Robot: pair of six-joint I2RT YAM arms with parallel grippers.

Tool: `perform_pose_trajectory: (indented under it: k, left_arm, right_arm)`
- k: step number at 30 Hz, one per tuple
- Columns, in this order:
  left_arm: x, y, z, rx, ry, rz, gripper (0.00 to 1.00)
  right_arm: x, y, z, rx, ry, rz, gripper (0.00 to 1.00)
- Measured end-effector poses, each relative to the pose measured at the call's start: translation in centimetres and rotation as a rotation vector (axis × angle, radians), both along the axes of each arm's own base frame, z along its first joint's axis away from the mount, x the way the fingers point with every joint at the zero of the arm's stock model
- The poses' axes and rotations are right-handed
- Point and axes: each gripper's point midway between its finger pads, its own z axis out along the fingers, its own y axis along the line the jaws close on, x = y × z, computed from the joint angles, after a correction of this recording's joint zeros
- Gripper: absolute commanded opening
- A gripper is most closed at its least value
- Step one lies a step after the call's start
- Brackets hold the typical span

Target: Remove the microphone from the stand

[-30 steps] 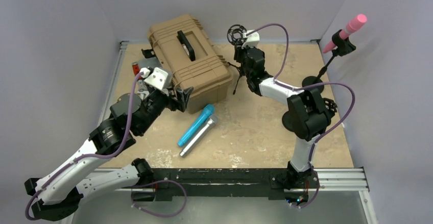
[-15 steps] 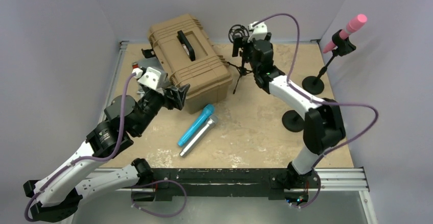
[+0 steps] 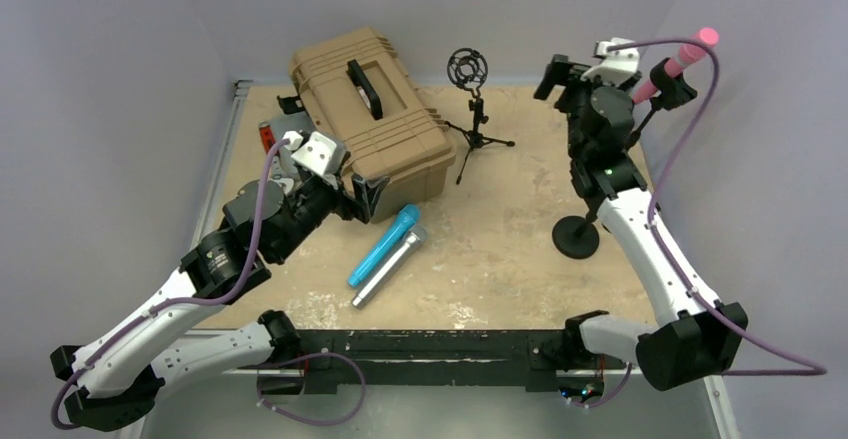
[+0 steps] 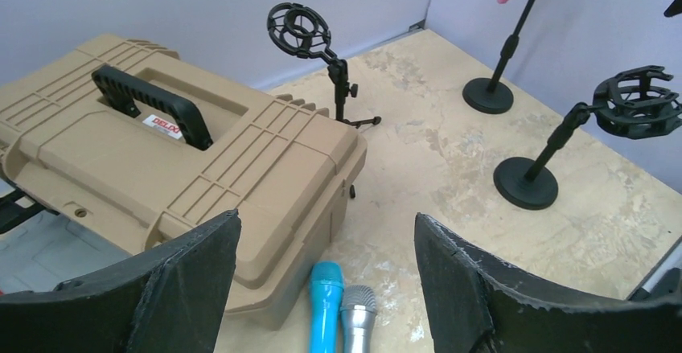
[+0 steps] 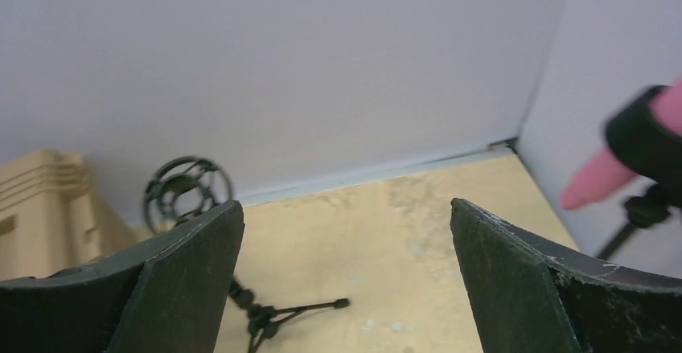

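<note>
The pink microphone [image 3: 688, 55] sits tilted in a black clip on a tall stand [image 3: 648, 111] at the back right corner. The right wrist view catches it at the right edge, pink microphone [image 5: 597, 180] in its clip [image 5: 647, 137]. My right gripper [image 3: 556, 79] hovers high, just left of it, open and empty [image 5: 346, 232]. My left gripper [image 3: 362, 194] is open and empty beside the tan case, above a blue microphone [image 4: 326, 305] and a silver microphone [image 4: 359, 313] lying on the table.
A tan hard case [image 3: 370, 109] stands at the back left. An empty tripod stand with a shock mount [image 3: 468, 66] stands behind the centre. A round-base stand [image 3: 577, 237] with an empty mount [image 4: 639, 104] stands under my right arm. Walls enclose the back and right.
My right arm swung from the tripod stand across to the right, toward the pink microphone, and its jaws opened wide. The left arm barely shifted.
</note>
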Motion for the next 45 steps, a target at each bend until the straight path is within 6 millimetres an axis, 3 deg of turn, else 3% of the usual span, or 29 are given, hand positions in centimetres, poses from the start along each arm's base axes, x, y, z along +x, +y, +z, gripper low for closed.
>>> perform_pose_trajectory:
  k: [5,9,13,17,21,30,45]
  left_arm:
    - [-0.5,-0.6,-0.1,-0.010,0.013,-0.040,0.77]
    - [-0.7,-0.9,-0.1,-0.022,0.022,-0.058,0.77]
    - [-0.8,-1.0,-0.1,-0.023,0.022,-0.064,0.77]
    - [-0.9,-1.1,-0.1,-0.028,0.026,-0.071,0.77]
    - [-0.9,-1.3,-0.2,-0.027,0.028,-0.079,0.77]
    - [-0.7,-1.7,-0.6,-0.014,0.039,-0.081,0.76]
    - [-0.6,-2.0,-1.0,-0.005,0.049,-0.089,0.76]
  right_arm:
    - [-0.9,-6.1,0.4,0.068,0.025,-0.188,0.93]
    - [-2.0,-8.7,1.9,0.133,0.014,-0.329,0.85]
    - [-3.1,-11.3,2.9,0.187,-0.016,-0.484,0.82]
    - [-3.0,-14.6,2.3,0.205,-0.021,-0.628,0.80]
    - [-1.6,-17.1,0.8,0.217,-0.005,-0.728,0.79]
    - [1.2,-19.4,-3.2,0.247,-0.001,-0.891,0.77]
    - [0.5,-23.4,-0.9,0.264,-0.191,-1.039,0.75]
